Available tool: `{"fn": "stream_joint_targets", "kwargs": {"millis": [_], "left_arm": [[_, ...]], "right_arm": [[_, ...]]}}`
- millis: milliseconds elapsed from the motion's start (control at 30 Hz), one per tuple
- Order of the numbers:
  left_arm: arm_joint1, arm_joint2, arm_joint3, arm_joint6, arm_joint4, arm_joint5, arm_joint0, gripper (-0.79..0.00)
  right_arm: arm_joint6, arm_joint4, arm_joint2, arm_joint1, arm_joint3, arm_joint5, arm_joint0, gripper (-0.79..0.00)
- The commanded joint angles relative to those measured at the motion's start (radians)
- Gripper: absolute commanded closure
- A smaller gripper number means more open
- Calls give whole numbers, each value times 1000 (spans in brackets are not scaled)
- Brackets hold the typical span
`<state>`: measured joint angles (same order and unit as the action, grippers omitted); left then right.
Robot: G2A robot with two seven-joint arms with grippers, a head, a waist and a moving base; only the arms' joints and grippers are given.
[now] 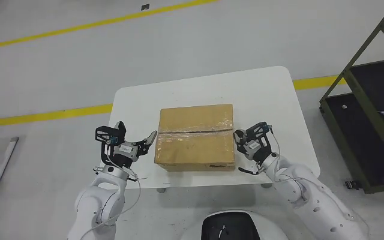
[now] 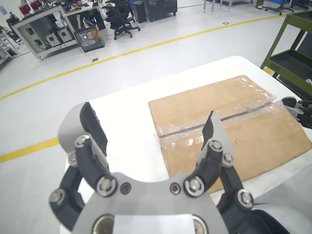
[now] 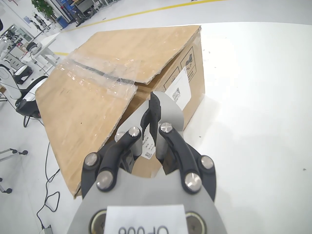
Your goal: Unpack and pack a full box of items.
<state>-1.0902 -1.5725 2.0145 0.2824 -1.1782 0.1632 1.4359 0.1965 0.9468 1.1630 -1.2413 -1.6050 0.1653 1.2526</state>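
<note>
We see the taped cardboard box mid white tabletop, w/ grey floor, a yellow line and a green cart around it. The left gripper hangs w/ fingers apart just beside one end of the box. The right gripper has its fingers together at the opp. end, under a lifted flap corner.
</note>
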Motion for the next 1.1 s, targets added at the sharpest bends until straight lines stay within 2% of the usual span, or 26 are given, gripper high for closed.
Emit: {"fn": "stream_joint_targets", "kwargs": {"millis": [0, 167, 300, 400, 500, 800, 1000, 1067], "left_arm": [[-1, 6, 4, -11, 6, 11, 5, -785], [1, 57, 21, -13, 10, 137, -2, -785], [0, 147, 15, 12, -21, 249, -51, -785], [-10, 238, -17, 21, -31, 257, -114, -785], [-16, 295, -46, 17, -50, 268, -155, -785], [-16, 295, -46, 17, -50, 268, -155, -785], [-18, 302, -58, 3, -42, 267, -157, -785], [-20, 332, -64, 2, -81, 295, -190, -785]], "right_arm": [[-2, 5, -2, -1, 0, -3, -2, 0], [-17, 31, 29, 4, -43, -20, 39, 0], [-26, 39, 83, 14, -96, -31, 104, 0], [-26, 47, 131, 23, -144, -30, 162, 0], [-28, 67, 175, 30, -191, -29, 216, 0], [-59, 47, 276, 41, -290, -29, 343, 0], [-64, 45, 287, 43, -295, -15, 363, 0], [-66, 43, 288, 42, -291, -12, 363, 0]]}}
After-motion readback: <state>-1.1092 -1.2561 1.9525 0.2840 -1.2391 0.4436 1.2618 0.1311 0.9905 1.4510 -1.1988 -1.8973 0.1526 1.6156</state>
